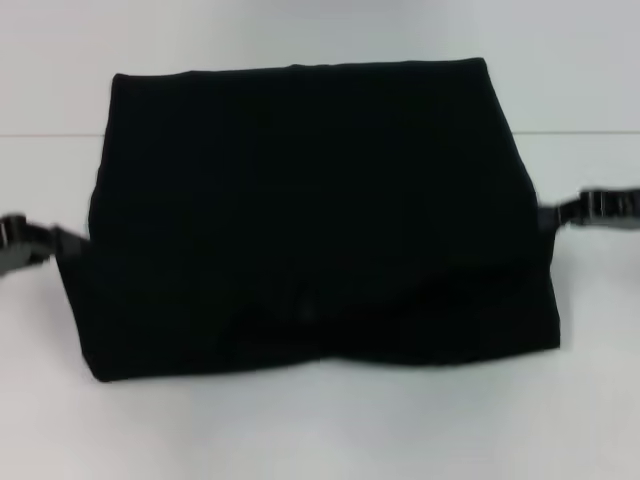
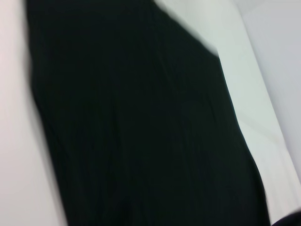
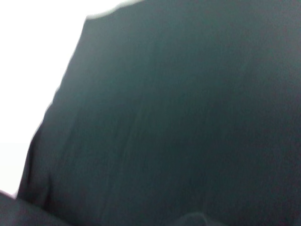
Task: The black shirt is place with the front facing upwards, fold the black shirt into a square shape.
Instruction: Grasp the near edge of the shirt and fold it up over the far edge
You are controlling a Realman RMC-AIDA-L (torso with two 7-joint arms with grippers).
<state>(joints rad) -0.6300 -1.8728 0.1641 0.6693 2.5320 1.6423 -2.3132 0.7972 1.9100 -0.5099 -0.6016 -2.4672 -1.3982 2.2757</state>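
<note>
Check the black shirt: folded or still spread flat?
Partly folded: the black shirt is still wide, with both pincers holding part of it up off the white table, no sleeves, collar or lettering showing.

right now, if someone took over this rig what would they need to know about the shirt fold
Left pincer: at the left edge of the black shirt, about mid-height; shut on the cloth.
Right pincer: at the shirt's right edge, about mid-height; same, shut on the cloth.
Shirt: a wide, roughly rectangular sheet, partly held up off the white table by both pincers, plain black side up, no lettering showing.
Done: sleeves and sides look folded in; a layer overlaps along the near part.
Left: probably carry the held part on toward the far edge, lay it down, let go, then pull both arms clear.
</note>
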